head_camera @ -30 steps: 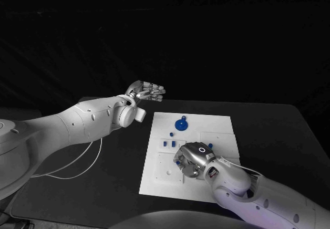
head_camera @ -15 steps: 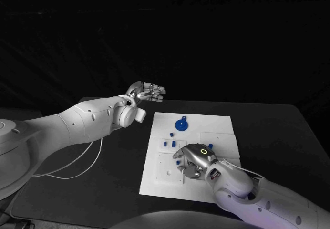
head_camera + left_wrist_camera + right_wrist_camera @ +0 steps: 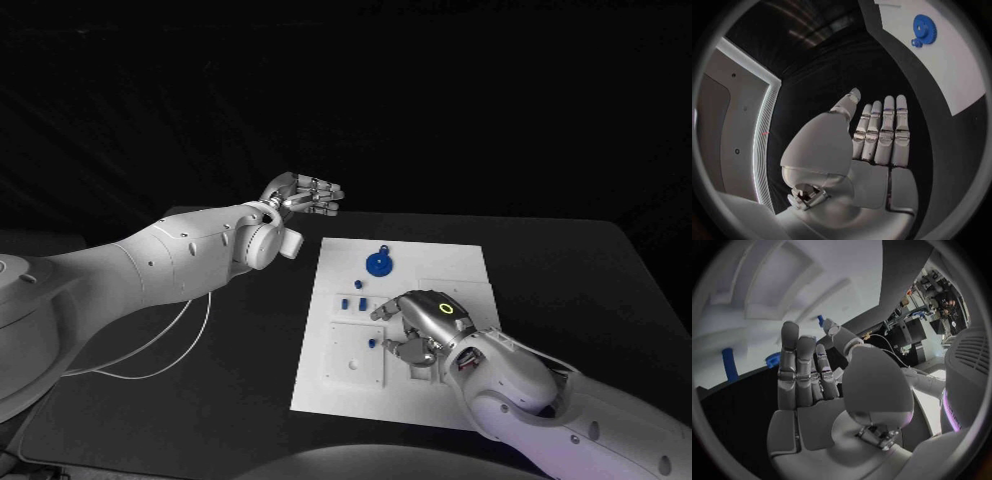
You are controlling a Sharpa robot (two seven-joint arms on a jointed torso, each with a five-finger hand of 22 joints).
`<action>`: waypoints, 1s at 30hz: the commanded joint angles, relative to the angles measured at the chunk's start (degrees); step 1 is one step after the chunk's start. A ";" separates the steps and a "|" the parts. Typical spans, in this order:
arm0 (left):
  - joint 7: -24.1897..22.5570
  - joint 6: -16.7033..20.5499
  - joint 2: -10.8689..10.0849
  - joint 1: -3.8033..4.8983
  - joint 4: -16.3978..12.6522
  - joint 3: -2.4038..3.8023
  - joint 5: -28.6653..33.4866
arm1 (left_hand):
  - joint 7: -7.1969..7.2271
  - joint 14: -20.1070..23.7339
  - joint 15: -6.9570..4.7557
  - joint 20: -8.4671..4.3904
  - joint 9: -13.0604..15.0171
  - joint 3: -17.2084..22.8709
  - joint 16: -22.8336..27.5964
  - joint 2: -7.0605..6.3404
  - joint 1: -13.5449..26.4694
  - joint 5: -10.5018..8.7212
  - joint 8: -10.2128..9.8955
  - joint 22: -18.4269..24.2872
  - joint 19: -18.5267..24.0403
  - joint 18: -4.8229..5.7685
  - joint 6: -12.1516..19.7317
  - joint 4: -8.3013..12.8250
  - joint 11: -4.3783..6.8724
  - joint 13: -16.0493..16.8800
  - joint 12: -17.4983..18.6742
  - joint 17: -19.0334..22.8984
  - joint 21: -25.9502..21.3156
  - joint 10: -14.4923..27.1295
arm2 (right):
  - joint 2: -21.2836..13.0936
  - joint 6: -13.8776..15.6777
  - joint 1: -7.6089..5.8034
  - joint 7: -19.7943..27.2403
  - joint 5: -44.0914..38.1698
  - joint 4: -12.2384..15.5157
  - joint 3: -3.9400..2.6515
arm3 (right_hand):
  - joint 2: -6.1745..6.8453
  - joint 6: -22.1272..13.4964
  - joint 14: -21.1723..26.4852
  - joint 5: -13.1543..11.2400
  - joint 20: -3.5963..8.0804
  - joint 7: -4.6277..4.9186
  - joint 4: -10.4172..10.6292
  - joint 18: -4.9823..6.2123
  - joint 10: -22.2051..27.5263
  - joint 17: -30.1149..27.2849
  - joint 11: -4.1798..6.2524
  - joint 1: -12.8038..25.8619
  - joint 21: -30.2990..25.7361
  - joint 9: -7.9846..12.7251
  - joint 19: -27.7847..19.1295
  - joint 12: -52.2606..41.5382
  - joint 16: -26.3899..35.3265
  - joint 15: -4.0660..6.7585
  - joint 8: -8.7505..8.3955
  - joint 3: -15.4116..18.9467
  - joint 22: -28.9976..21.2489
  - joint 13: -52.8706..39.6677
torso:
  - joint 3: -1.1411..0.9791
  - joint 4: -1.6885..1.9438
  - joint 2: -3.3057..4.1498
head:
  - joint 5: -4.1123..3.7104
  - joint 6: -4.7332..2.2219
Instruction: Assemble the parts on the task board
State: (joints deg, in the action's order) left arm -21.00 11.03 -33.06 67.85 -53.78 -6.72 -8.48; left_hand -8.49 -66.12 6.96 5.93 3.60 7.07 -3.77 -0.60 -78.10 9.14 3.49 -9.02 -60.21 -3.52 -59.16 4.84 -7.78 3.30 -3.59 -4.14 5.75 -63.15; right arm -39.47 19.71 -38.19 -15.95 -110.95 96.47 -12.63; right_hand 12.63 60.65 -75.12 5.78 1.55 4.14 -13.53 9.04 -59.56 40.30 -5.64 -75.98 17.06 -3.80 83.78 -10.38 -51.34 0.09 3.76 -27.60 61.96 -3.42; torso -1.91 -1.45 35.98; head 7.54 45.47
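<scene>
The white task board (image 3: 433, 258) lies in the middle of the black table. A blue gear (image 3: 378, 263) sits near its far edge, and the left wrist view shows that gear (image 3: 924, 30) beyond my left hand. Small blue parts (image 3: 355, 299) stand in the board's left half, with another one (image 3: 375, 342) nearer me. My right hand (image 3: 426, 326) hovers low over the board's middle, fingers straight, holding nothing. In the right wrist view a blue peg (image 3: 729, 371) stands past my right hand (image 3: 811, 385). My left hand (image 3: 304, 192) is raised off the board's far left corner, fingers straight and empty.
A white cable (image 3: 180, 345) loops over the table on the left, under my left arm. Bare black table (image 3: 577, 270) stretches to the right of the board. The board's near left corner carries no parts.
My right hand has shifted a little to the right and away from me over the board, with the small blue parts by its left side still in view. My left hand has stayed put.
</scene>
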 commanded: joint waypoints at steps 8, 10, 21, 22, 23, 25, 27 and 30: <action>-0.70 -0.76 0.00 -0.04 0.10 0.05 0.29 | 0.21 0.05 -0.08 0.08 -0.07 -0.46 0.23 0.61 -0.16 -0.11 0.04 0.24 -0.39 -1.00 0.19 0.10 0.08 0.02 0.09 0.02 0.44 0.06 | -3.96 -4.64 -0.33 0.77 6.45 2.79 -7.74 | -0.55 2.13 -2.28 -0.13 1.54 2.46 0.67 -0.29 -9.92 -0.40 1.83 2.92 0.52 -0.04 2.24 4.36 -0.31 1.62 -0.15 -4.80 0.24 -0.02 | 0.02 -0.11 0.01 | -0.77 -0.62; -0.73 -0.79 -0.02 -0.04 0.13 0.05 0.29 | 0.21 0.05 -0.08 0.08 -0.07 -0.46 0.23 0.61 -0.16 -0.11 0.04 0.24 -0.39 -1.00 0.19 0.10 0.08 0.02 0.09 0.02 0.44 0.06 | -4.87 -6.47 -0.60 0.52 7.14 2.78 -9.09 | -0.45 2.11 -2.30 0.76 1.51 2.46 0.95 -0.35 -9.83 -0.37 1.76 3.24 0.45 -0.04 2.26 4.82 -0.28 1.56 -0.15 -3.54 0.11 -0.03 | 0.00 -0.09 0.00 | -1.04 -0.73; -0.70 -0.88 -0.14 -0.04 0.17 0.05 0.29 | 0.21 0.05 -0.08 0.08 -0.07 -0.46 0.23 0.61 -0.16 -0.11 0.04 0.24 -0.39 -1.00 0.19 0.10 0.08 0.02 0.09 0.02 0.44 0.06 | -8.86 -16.82 -2.64 -0.70 8.27 1.31 -11.34 | -1.45 -0.98 -1.54 7.19 0.19 0.91 6.61 0.70 -3.31 -1.06 0.48 1.33 -1.65 -0.08 2.23 4.18 0.24 0.30 -0.11 17.34 -3.24 -0.08 | -0.06 0.00 0.08 | -2.19 -1.21; -0.69 -0.87 -0.14 -0.04 0.18 0.05 0.29 | 0.23 0.03 -0.09 0.06 -0.07 -0.50 0.23 0.61 -0.18 -0.15 0.04 0.34 -0.41 -0.98 0.15 0.13 0.09 0.02 0.10 0.03 0.54 0.03 | -8.94 -17.17 -2.68 -0.77 8.16 1.20 -11.37 | -1.49 -1.08 -1.47 7.11 0.14 0.90 7.00 0.77 -3.14 -1.14 0.45 0.92 -1.71 -0.09 2.23 4.00 0.22 0.28 -0.10 17.70 -3.43 -0.07 | -0.06 0.00 0.08 | -2.19 -1.21; -0.68 -0.85 -0.13 -0.04 0.19 0.05 0.29 | 0.23 0.03 -0.09 0.06 -0.07 -0.50 0.23 0.61 -0.18 -0.15 0.04 0.34 -0.41 -0.98 0.15 0.13 0.09 0.02 0.10 0.03 0.54 0.03 | -8.99 -17.47 -2.70 -0.82 8.00 1.10 -11.39 | -1.52 -1.11 -1.41 6.88 0.12 0.88 7.18 0.80 -3.07 -1.19 0.45 0.72 -1.74 -0.08 2.23 3.91 0.22 0.27 -0.13 17.77 -3.53 -0.06 | -0.06 0.03 0.08 | -2.22 -1.21; -0.68 -0.84 -0.09 -0.04 0.20 0.05 0.29 | 0.23 0.03 -0.09 0.06 -0.07 -0.50 0.23 0.61 -0.18 -0.15 0.04 0.34 -0.41 -0.98 0.15 0.13 0.09 0.02 0.10 0.03 0.54 0.03 | -8.99 -18.01 -2.74 -0.92 7.68 0.89 -11.42 | -1.54 -1.05 -1.37 6.78 0.10 0.67 7.26 0.81 -2.96 -1.24 0.41 0.53 -1.78 -0.08 2.22 3.90 0.21 0.25 -0.11 17.66 -3.64 -0.06 | -0.04 0.05 0.08 | -2.27 -1.22; -0.67 -0.84 -0.08 -0.04 0.19 0.05 0.29 | 0.23 0.03 -0.09 0.06 -0.07 -0.50 0.23 0.61 -0.18 -0.15 0.04 0.34 -0.41 -0.98 0.15 0.13 0.09 0.02 0.10 0.03 0.54 0.03 | -8.94 -18.28 -2.75 -0.97 7.50 0.76 -11.43 | -1.63 -1.04 -1.37 6.67 0.10 0.53 7.27 0.81 -2.96 -1.25 0.41 0.42 -1.78 -0.07 2.23 3.89 0.21 0.26 -0.14 17.56 -3.67 -0.06 | -0.02 0.07 0.06 | -2.34 -1.29; -0.66 -0.84 -0.07 -0.04 0.15 0.05 0.29 | 0.23 0.02 -0.09 0.05 -0.07 -0.51 0.24 0.66 -0.16 -0.14 0.05 0.38 -0.44 -0.99 0.13 0.09 0.09 0.02 0.11 0.03 0.59 0.04 | -8.62 -18.53 -2.76 -1.12 6.23 0.36 -11.42 | -1.90 -0.77 -1.39 6.42 0.24 0.57 7.13 0.65 -3.31 -1.32 0.61 0.21 -1.71 -0.06 2.27 3.76 0.17 0.44 -0.15 16.95 -3.77 -0.05 | 0.00 0.10 0.08 | -2.50 -1.38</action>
State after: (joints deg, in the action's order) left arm -21.08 10.89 -33.22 67.83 -53.54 -6.72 -8.48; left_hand -8.49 -66.12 6.96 5.93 3.60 6.92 -3.77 -0.37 -78.33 9.14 3.49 -8.72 -60.21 -3.52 -59.16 5.00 -7.78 3.30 -3.59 -4.14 5.97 -63.15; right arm -48.26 4.20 -40.94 -16.65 -103.42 96.93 -24.04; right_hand 10.76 59.94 -76.56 12.29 2.12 4.93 -6.40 9.27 -62.78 39.05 -5.20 -75.36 15.50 -3.82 84.13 -6.33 -51.34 0.48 3.76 -10.54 58.23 -3.48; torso -1.94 -1.39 36.05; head 5.15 44.14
